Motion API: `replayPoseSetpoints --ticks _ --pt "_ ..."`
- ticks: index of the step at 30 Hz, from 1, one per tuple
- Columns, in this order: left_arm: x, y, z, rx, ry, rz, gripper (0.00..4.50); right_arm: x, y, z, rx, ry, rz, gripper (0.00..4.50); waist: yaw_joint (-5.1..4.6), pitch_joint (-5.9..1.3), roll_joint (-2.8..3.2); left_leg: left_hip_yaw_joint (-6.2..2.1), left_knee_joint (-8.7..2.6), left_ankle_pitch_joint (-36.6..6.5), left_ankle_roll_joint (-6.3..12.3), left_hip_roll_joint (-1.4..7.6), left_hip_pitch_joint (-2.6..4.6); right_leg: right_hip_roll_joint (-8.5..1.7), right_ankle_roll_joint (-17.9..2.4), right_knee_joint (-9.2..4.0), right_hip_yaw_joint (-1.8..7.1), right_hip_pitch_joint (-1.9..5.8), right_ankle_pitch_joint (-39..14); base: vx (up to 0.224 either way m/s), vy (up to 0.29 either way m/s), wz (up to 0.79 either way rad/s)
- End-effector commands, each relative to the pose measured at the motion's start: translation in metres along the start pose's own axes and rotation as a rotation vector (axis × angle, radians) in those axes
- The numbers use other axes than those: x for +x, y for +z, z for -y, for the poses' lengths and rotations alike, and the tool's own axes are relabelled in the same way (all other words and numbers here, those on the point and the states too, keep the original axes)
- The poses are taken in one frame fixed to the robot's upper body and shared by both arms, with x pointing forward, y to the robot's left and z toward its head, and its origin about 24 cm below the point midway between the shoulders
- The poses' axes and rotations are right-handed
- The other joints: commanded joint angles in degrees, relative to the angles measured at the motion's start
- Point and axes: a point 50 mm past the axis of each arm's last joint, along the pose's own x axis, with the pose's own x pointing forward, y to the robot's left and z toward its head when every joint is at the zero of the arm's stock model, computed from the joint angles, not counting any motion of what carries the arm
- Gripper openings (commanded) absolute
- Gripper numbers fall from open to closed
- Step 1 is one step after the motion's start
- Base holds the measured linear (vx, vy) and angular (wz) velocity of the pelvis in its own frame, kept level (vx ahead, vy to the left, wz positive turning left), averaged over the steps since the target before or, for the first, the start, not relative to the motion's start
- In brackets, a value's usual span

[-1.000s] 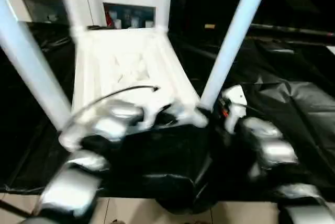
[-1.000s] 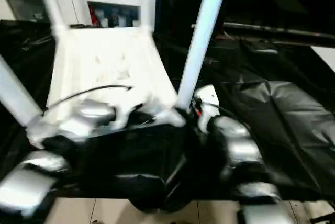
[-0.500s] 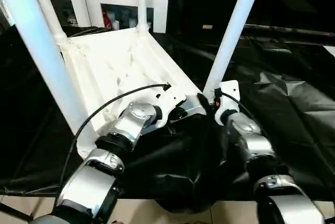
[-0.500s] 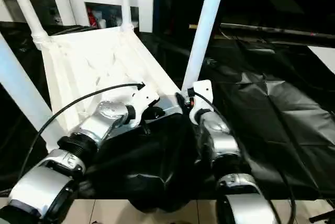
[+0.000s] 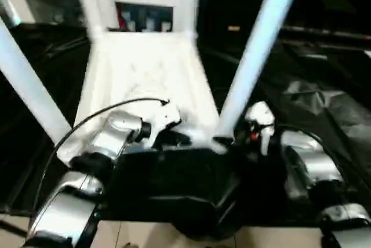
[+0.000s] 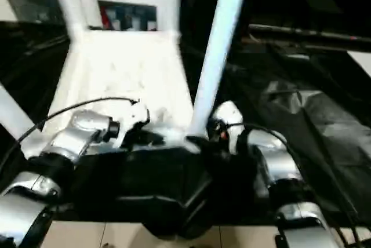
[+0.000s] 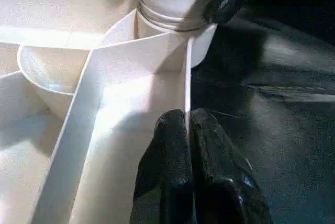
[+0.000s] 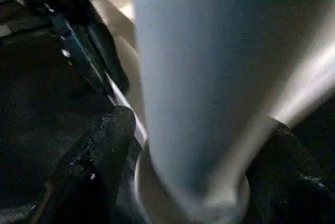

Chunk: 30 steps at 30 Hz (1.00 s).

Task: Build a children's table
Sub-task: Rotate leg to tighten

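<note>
Four legs are in; turning over comes next. Left end effector (image 7: 188,130) pinches the tabletop (image 5: 145,68) rim; right end effector (image 8: 193,145) clasps the near right leg (image 5: 255,45).

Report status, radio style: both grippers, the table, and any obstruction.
Left gripper shut on tabletop rim. Right gripper straddles the near right leg at its socket. All four legs seated, tabletop inverted on the black-draped work table. No obstruction visible.

text: none legible | labels: none | brands: none | numbers: none
</note>
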Motion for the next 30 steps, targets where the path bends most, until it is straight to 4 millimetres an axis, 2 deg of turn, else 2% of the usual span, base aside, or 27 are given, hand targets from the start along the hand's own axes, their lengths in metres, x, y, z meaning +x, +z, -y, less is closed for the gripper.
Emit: replayPoseSetpoints --ticks 1,4,11,13,16,17,19,21,25,27,30 --pt "0.011 -0.009 0.011 -0.053 -0.075 0.007 0.00 0.002 0.000 -0.004 0.010 0.064 -0.006 3.19 -0.12 -2.38 -0.15 -0.74 -3.70 -13.9 4.09 2.27 0.30 -2.83 -13.7 -3.20 2.32 2.26 -12.3 0.000 0.000 0.00" --pt "0.009 -0.010 0.012 -0.054 -0.082 0.009 0.00 0.001 0.000 -0.005 0.022 0.081 -0.005 3.04 0.08 -2.39 -0.30 -0.62 -3.57 -13.0 4.30 2.21 0.12 -2.90 -13.7 -3.03 2.28 2.53 -11.7 0.000 0.000 0.00" --pt "0.010 -0.009 0.009 -0.054 -0.010 0.018 0.00 0.004 -0.006 -0.009 0.057 0.093 -0.031 2.52 0.57 -2.37 -0.41 -0.53 -3.47 -12.1 3.95 2.18 0.21 -2.89 -12.9 -3.07 2.29 2.37 -13.1 0.000 0.000 0.00" --pt "0.011 -0.008 0.006 -0.059 0.030 0.018 0.00 0.006 -0.009 -0.009 0.060 0.066 -0.045 2.32 0.53 -2.30 -0.51 -0.59 -3.52 -12.7 3.67 2.16 0.28 -2.92 -12.5 -3.24 2.30 2.26 -14.3 0.000 0.000 0.00" --pt "0.016 -0.005 -0.001 -0.073 0.127 0.019 0.00 0.011 -0.016 -0.007 0.084 -0.030 -0.071 2.21 0.34 -1.99 -0.59 -0.79 -3.75 -15.5 2.42 2.00 0.38 -3.07 -10.5 -4.03 2.35 1.96 -20.2 0.000 0.000 0.00" --pt "0.024 0.001 -0.005 -0.092 0.213 0.032 0.00 0.018 -0.021 -0.005 0.122 -0.138 -0.074 2.17 0.24 -1.95 -0.68 -0.98 -3.84 -16.7 1.96 1.92 0.40 -3.15 -9.3 -4.33 2.26 1.99 -23.5 0.000 0.000 0.00" --pt "0.030 0.005 -0.009 -0.113 0.278 0.042 0.00 0.023 -0.026 -0.003 0.163 -0.228 -0.082 2.01 -0.05 -1.83 -0.54 -1.03 -3.91 -17.8 1.02 1.91 0.71 -3.11 -8.3 -4.75 2.35 1.47 -25.8 0.000 0.000 0.00" --pt "0.040 0.012 -0.011 -0.132 0.358 0.054 0.00 0.031 -0.030 -0.002 0.217 -0.354 -0.075 1.98 -0.38 -1.92 -0.72 -1.18 -3.86 -18.3 0.68 1.69 0.70 -3.06 -7.1 -4.98 2.21 1.40 -28.2 0.000 0.000 0.00" --pt "0.059 0.023 -0.008 -0.139 0.394 0.058 0.00 0.047 -0.033 0.000 0.328 -0.558 -0.069 1.95 -0.93 -2.00 -0.55 -1.35 -3.95 -18.4 0.85 1.54 0.41 -3.01 -6.1 -5.25 2.08 1.41 -29.2 0.000 0.000 0.00" --pt "0.070 0.029 -0.003 -0.125 0.380 0.063 0.00 0.057 -0.032 -0.003 0.342 -0.594 -0.084 1.95 -1.12 -2.11 -0.32 -1.33 -3.93 -18.7 1.04 1.60 0.50 -2.88 -6.1 -5.30 2.12 1.29 -27.8 0.000 0.000 0.00" --pt "0.084 0.037 0.005 -0.103 0.337 0.072 0.00 0.076 -0.022 -0.008 0.320 -0.611 -0.064 1.95 -1.19 -2.14 -0.29 -1.28 -3.99 -18.7 1.07 1.54 0.34 -2.82 -6.3 -5.20 2.16 1.30 -26.6 0.000 0.000 0.00"
